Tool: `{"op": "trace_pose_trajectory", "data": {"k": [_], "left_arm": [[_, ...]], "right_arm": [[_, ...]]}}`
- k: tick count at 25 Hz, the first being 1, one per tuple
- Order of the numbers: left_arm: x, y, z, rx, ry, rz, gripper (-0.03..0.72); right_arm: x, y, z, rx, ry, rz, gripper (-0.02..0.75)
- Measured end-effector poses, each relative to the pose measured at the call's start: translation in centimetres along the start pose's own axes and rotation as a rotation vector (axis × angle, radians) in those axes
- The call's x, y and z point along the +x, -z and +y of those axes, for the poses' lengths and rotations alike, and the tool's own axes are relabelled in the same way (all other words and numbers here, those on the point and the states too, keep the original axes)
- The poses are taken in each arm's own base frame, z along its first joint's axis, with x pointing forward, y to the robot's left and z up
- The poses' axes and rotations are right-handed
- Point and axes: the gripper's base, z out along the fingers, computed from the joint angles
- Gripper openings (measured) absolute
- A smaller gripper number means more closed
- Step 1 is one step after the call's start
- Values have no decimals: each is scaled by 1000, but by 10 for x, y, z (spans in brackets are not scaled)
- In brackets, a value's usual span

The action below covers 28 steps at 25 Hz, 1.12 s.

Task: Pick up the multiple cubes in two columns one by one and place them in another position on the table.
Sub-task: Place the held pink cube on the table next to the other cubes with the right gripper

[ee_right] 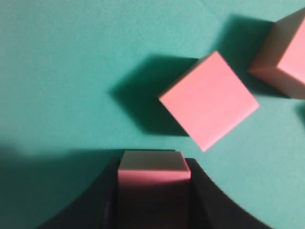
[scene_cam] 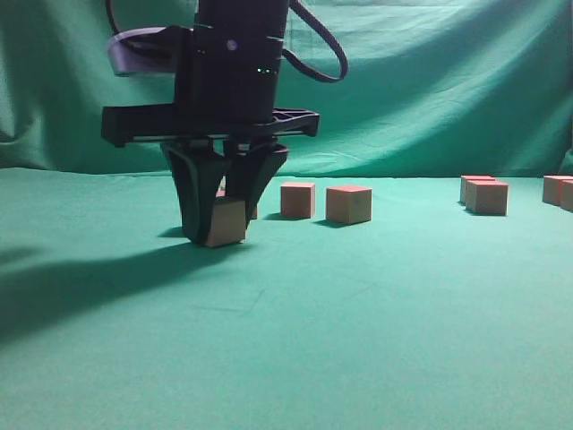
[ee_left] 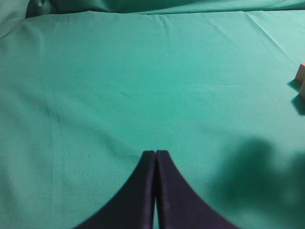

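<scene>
The table [scene_cam: 376,340], under smooth green cloth, fills the lower part of the exterior view, with a draped backdrop [scene_cam: 448,81] behind it. The right arm [scene_cam: 233,72] comes down from twelve o'clock left of centre, and its shadow spreads toward nine o'clock.

The right gripper [scene_cam: 222,219] has its jaws closed on a cube [scene_cam: 226,222], whose bottom edge sits at the cloth. In the right wrist view that held cube [ee_right: 153,174] shows between the dark fingers [ee_right: 205,195] at six o'clock; a second cube [ee_right: 208,99] lies loose at about one o'clock from it, and a third [ee_right: 283,57] at two o'clock, cut by the frame edge.

The left gripper [ee_left: 156,157] hangs over bare cloth, its jaws pressed together and holding nothing.

From the held cube in the exterior view, two cubes [scene_cam: 298,200] [scene_cam: 348,204] stand near at three o'clock. Farther along, well apart, are a pair [scene_cam: 486,196] and more [scene_cam: 557,190] at the right edge.
</scene>
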Motion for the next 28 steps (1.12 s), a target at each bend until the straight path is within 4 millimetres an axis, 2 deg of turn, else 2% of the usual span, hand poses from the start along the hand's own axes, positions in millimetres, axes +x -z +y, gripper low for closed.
{"op": "trace_pose_trajectory", "data": {"k": [28], "left_arm": [[0,0,0,0,0,0,0]], "right_arm": [[-4,-3,-3,35,-2,-37,262]]}}
